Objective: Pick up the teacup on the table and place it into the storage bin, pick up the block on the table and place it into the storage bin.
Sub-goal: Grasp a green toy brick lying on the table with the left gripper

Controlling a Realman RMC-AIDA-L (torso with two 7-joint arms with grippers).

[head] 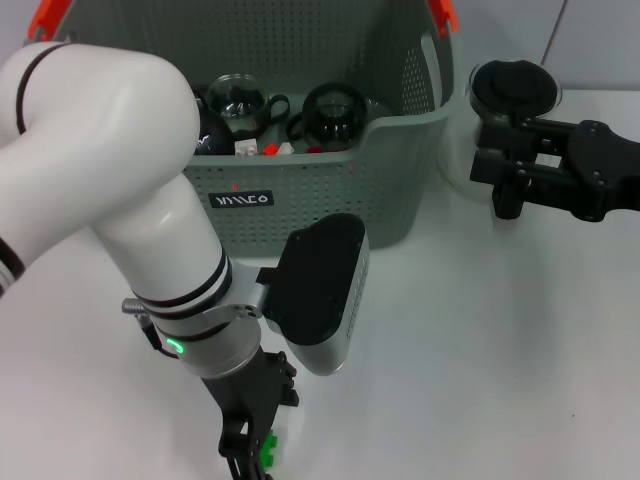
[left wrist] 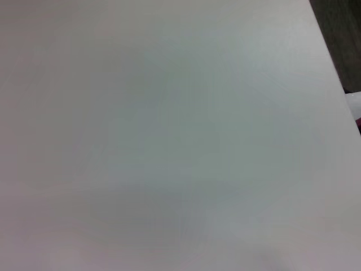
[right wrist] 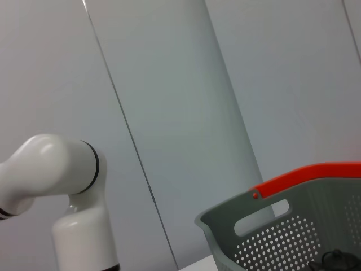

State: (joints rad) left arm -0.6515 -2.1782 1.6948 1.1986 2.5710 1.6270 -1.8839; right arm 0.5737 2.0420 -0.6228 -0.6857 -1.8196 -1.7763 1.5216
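Left pincer (head: 250, 445) open around green block (head: 268, 447) at near table edge; right pincer unclear.

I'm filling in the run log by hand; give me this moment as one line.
left gripper: low over table, at green block | right gripper: beside storage bin, at teacup | bin: teacups inside

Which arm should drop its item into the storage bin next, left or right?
Probably the left. The right gripper is empty, at a clear teacup just beside the storage bin. The left gripper is low at the near table edge, at a green block, farther away.
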